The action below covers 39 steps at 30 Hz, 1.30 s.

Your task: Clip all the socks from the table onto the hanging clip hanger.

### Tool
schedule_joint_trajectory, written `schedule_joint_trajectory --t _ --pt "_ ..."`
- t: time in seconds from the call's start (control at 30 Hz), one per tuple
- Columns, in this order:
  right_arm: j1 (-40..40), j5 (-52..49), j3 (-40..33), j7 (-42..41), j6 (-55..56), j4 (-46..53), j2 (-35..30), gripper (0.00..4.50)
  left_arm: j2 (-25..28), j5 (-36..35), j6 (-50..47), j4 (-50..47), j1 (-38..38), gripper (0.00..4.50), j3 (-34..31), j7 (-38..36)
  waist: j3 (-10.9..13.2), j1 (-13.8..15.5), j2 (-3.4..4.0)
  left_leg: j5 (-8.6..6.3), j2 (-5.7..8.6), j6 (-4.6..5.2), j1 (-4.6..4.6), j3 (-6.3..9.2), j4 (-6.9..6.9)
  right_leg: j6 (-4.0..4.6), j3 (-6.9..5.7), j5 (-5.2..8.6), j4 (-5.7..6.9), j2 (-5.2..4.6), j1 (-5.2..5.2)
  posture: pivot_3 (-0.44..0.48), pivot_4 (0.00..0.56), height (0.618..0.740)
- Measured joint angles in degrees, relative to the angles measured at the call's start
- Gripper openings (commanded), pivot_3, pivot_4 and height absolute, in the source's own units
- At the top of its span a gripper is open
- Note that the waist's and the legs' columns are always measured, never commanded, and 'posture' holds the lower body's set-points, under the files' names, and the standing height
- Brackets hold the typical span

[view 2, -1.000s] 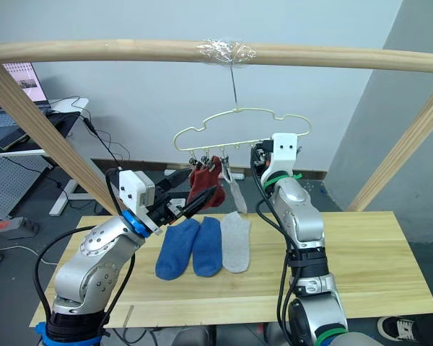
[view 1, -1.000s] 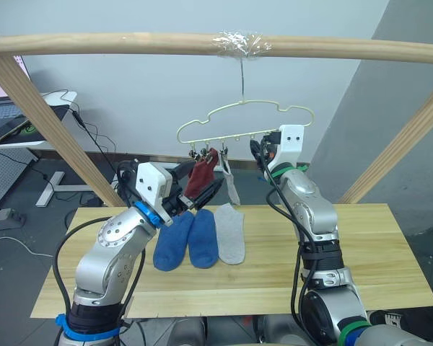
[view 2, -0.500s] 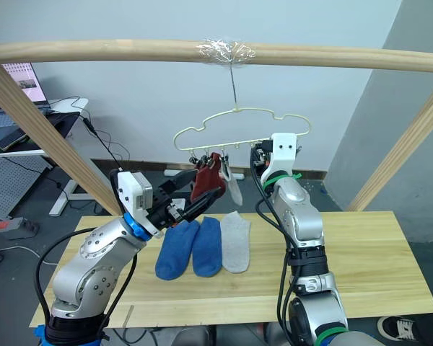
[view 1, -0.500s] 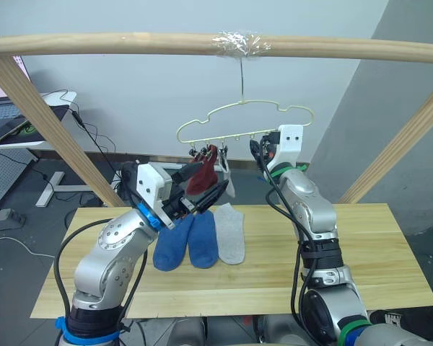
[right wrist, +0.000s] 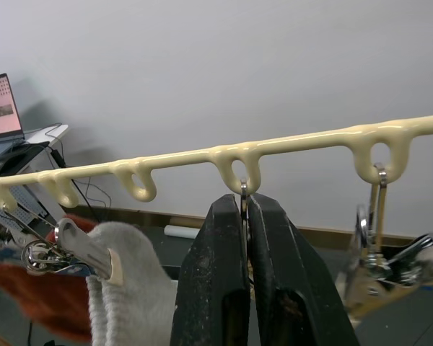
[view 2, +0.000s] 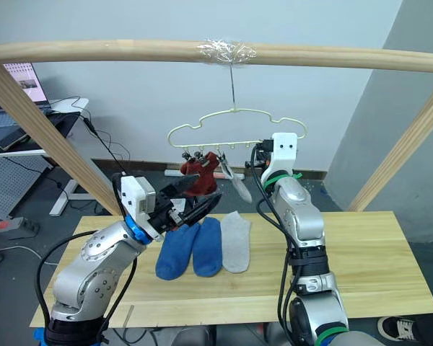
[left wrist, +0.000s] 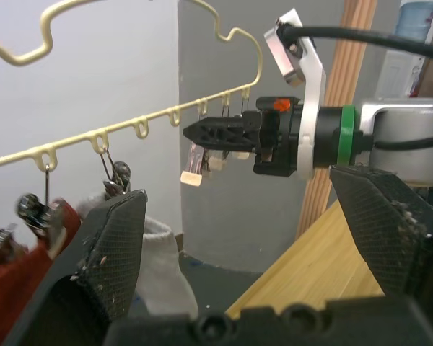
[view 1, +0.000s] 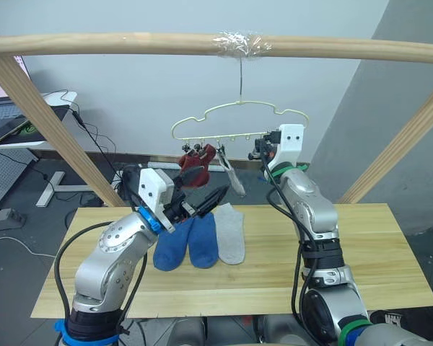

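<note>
The pale yellow clip hanger (view 1: 239, 105) hangs by its hook from a wooden pole. Rust red socks (view 1: 197, 164) are bunched in its left clips, and one light grey sock (view 1: 235, 182) hangs beside them. On the table (view 1: 361, 245) lie two blue socks (view 1: 175, 242) (view 1: 203, 239) and a light grey sock (view 1: 231, 233), side by side. My left gripper (view 1: 211, 191) stands open just below the red socks, its fingers (left wrist: 108, 245) spread wide with nothing between them. My right gripper (view 1: 258, 149) is shut on a metal clip (right wrist: 243, 193) near the hanger's right end.
A thick horizontal wooden pole (view 1: 130, 43) carries the hanger. Slanted wooden posts (view 1: 50, 122) (view 1: 400, 148) rise at both sides of the table. A desk with cables (view 1: 29, 119) stands behind at the left. Bare tabletop lies to the right of the socks.
The hanger has swung left and its left end has risen, lifting the red socks into a bunch. My left gripper has come off the red sock and sits at the same height, open.
</note>
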<state>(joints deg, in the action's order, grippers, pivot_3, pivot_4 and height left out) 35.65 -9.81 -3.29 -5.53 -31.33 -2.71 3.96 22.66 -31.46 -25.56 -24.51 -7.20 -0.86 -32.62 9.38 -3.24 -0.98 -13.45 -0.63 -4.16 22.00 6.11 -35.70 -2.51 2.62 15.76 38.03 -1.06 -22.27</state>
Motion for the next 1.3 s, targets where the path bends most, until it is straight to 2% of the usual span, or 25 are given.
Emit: schedule_joint_trajectory --t 0.17,0.33,0.5,0.6,0.83,0.97,1.13,1.3 --pt "-0.02 -2.61 0.02 -2.41 -7.14 3.92 -4.04 0.01 -0.69 9.58 0.77 9.01 0.98 4.50 8.06 2.16 0.03 -0.02 0.04 0.00 0.02 0.00 0.00 -0.01 0.00 -0.01 0.00 0.01 -0.02 0.00 0.00 -0.072 0.141 0.740" --pt "-0.88 -4.00 0.04 -3.42 -11.82 8.08 -6.59 0.01 -6.18 22.06 8.26 31.28 -4.48 4.50 16.64 4.66 0.14 -0.08 0.24 0.00 0.03 0.01 0.02 -0.01 -0.02 -0.13 -0.01 0.08 -0.04 0.01 -0.01 -0.111 0.157 0.740" --pt "-2.23 -4.97 0.05 -2.11 -14.80 11.75 -6.16 0.01 -11.76 29.33 16.60 51.97 -14.40 4.50 18.77 6.67 0.18 -0.61 0.28 0.00 0.03 0.02 0.04 0.00 -0.01 -0.25 -0.01 0.14 -0.04 0.01 0.00 -0.147 0.171 0.740" --pt "-2.79 -5.22 0.12 -1.68 -15.86 13.48 -5.78 0.01 -12.76 32.47 18.42 59.85 -16.23 4.50 19.23 7.65 0.19 -1.55 0.29 -0.02 0.05 0.04 0.07 -0.01 -0.01 -0.31 0.01 0.18 -0.05 -0.01 0.00 -0.159 0.175 0.740" --pt "-3.07 -5.70 -0.25 -0.56 -17.75 15.21 -6.01 0.00 -13.99 35.49 22.23 64.66 -17.06 2.49 19.61 5.69 0.21 -1.80 0.31 -0.04 0.05 0.07 0.05 0.02 -0.02 -0.35 -0.03 0.20 -0.03 -0.02 0.03 -0.162 0.179 0.740" --pt "-3.03 -6.18 -0.56 -0.54 -17.92 15.22 -6.18 0.00 -13.35 38.66 26.08 64.83 -16.71 1.32 21.44 4.38 0.21 -1.80 0.32 -0.04 0.05 0.07 0.04 0.02 -0.02 -0.36 -0.03 0.20 -0.04 -0.02 0.03 -0.153 0.180 0.740" --pt "-2.29 -7.37 -1.60 -0.72 -18.65 14.75 -6.93 0.00 -13.41 39.10 29.80 63.75 -14.33 0.02 21.34 4.21 0.25 -1.79 0.34 -0.04 0.04 0.07 0.06 0.04 0.00 -0.36 -0.03 0.21 -0.05 -0.02 0.03 -0.146 0.177 0.740" --pt "0.06 -11.89 -6.06 -0.64 -24.58 14.22 -7.09 0.00 -13.89 37.00 32.64 56.95 -10.65 0.02 20.12 1.72 0.34 -1.68 0.39 -0.04 0.03 0.07 0.09 0.05 -0.01 -0.35 -0.03 0.20 -0.05 -0.03 0.02 -0.145 0.172 0.740"
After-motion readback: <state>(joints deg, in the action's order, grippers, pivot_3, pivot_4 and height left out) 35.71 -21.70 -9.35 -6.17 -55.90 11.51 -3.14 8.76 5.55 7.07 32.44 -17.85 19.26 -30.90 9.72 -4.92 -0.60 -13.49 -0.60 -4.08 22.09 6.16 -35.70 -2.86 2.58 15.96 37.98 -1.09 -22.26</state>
